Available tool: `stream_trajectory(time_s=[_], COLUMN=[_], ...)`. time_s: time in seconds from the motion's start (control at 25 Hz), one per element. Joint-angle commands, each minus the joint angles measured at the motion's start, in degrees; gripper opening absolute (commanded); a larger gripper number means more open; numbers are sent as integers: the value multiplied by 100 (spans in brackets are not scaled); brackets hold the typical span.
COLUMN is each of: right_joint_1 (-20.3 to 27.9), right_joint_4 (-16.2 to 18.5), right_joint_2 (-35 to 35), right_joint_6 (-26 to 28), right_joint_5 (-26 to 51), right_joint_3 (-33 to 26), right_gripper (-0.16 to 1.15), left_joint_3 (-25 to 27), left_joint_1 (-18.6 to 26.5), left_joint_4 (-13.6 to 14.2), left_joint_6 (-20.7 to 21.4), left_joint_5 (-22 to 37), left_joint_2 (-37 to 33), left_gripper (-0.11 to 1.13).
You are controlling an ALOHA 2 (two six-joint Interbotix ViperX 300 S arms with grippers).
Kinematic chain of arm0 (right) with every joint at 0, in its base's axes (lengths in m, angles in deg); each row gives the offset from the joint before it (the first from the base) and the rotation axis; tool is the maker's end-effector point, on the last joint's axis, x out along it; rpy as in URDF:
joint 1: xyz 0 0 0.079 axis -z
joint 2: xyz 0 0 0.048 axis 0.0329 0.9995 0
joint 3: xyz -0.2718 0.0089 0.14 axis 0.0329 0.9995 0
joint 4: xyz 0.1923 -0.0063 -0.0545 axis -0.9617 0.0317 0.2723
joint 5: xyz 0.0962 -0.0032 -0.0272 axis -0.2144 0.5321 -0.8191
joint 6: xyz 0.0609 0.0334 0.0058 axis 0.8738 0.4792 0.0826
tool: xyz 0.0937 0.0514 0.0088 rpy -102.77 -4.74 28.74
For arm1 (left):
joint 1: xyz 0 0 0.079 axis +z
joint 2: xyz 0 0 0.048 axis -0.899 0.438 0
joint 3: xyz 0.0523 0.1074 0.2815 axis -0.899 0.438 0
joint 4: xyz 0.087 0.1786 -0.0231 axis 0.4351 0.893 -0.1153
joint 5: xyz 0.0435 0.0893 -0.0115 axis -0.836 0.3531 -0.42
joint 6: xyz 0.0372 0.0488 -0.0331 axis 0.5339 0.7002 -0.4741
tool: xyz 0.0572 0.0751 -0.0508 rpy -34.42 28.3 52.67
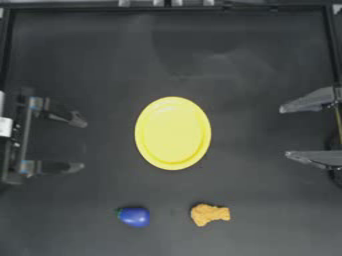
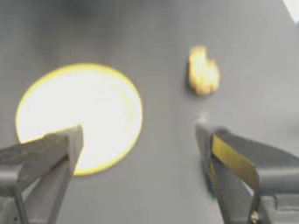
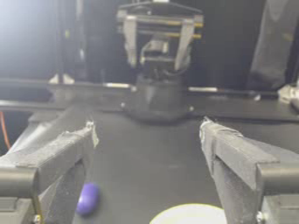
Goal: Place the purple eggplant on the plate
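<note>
**Glossy purple toy still loose, both arms back**

Purple eggplant (image 1: 135,216) lies on the bare worktop (image 1: 80,60), near the bottom edge of the top view, well apart from the plate (image 1: 173,133) and below-left of it. Lumpy orange-tan piece (image 1: 210,214) sits near it on the same line, not touching.

Left gripper (image 1: 77,143) is at the left edge, jaws spread wide, holding nothing. Right gripper (image 1: 288,132) is at the right edge, jaws also wide apart, empty. Neither is near the eggplant.

Risks, as I judge them:
- Eggplant is small, smooth, egg-shaped, shiny: likely to squirt out or roll if the jaws close off-centre or on the tapered stem end.
- The orange-tan piece is close by; a sloppy approach could knock it or grab the wrong item.
- The plate looks like light, smooth plastic with a raised rim; a low carry could clip the rim and slide it.
- Dropped from height, the rounded toy may roll off the plate.

Worktop is matte dark, flat. The orange piece is rough and irregular.
</note>
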Motion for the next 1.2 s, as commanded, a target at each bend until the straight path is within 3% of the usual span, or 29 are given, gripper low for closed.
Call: stream_trajectory(time_s=[0.04, 0.56, 0.76, 1.2], right_joint_1=[9, 9, 9, 9], right_joint_4=[-62, -158, -167, -185], right_joint_2=[18, 18, 18, 18], right_joint_6=[9, 18, 18, 44], right_joint_5=[-18, 9, 44, 53], right_joint_3=[-79, -44, -44, -35], right_gripper=[100, 100, 100, 100], left_joint_3=[-404, -993, -1222, -1749], left_joint_1=[-62, -624, -738, -1011], left_joint_4=[9, 0, 9, 0], left_joint_6=[-26, -299, -545, -659], left_joint_5=[343, 519, 747, 844], left_joint_2=[475, 1714, 2224, 3287], left_gripper=[103, 103, 103, 103])
